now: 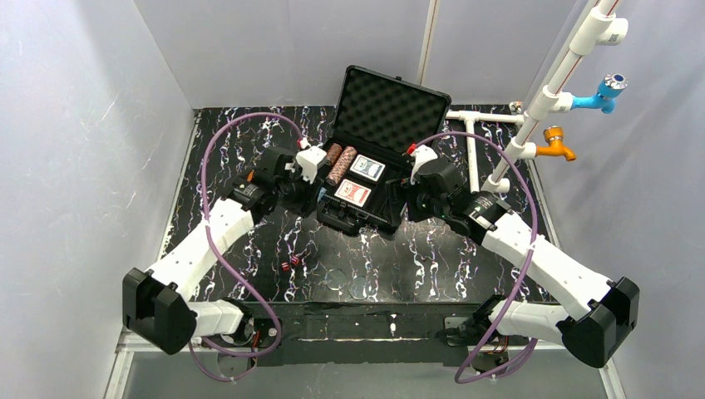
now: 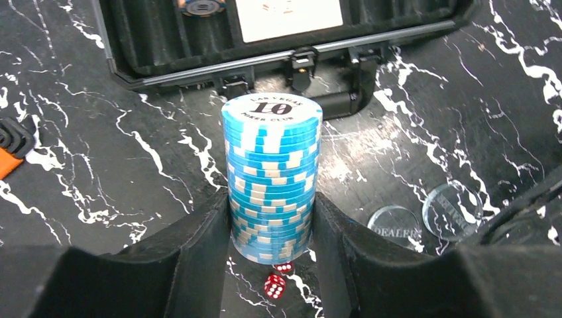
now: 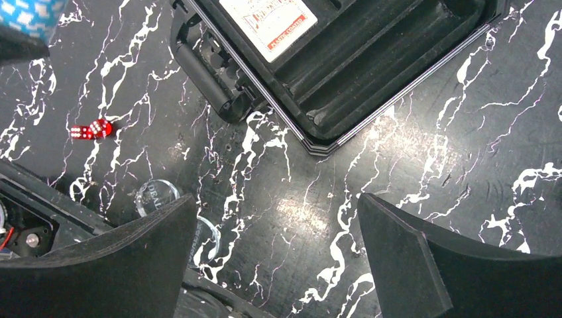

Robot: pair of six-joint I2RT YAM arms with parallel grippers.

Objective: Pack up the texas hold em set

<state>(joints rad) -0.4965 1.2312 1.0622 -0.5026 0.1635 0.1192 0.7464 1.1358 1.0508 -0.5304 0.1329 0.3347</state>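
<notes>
Left tool (image 2: 272, 222): you have it clamped on the blue chip stack (image 2: 272, 179), one black finger pressed to each side of the stack's lower half, at the bottom middle of the left wrist view.
Writing on the top chip: "LAS VEGAS", a large "10", "POKER CLUB".
Stack's footing: you cannot tell whether it rests on the surface (image 1: 416, 258) or hangs clear of it.
Right tool (image 3: 275, 202): fingers wide apart with nothing between them, over bare black marbled surface just below the corner of the case (image 1: 357, 220).
Case: open in the upper middle of the overhead view, its foam-lined lid standing up behind.
Inside the case: two chip rows (image 1: 341, 165) lying on their sides at the left; beside them a blue-backed deck (image 1: 367, 168) above a red-backed deck (image 1: 353, 194).
Deck label, right wrist view: "PLASTIC COATED" reads in red; the rest is too small.
Dice (image 2: 275, 285): two red ones, touching, on the surface below the held stack.
Clear discs (image 2: 395, 225): two lying flat, side by side, at the lower right; the nearer reads "DEALER".
</notes>
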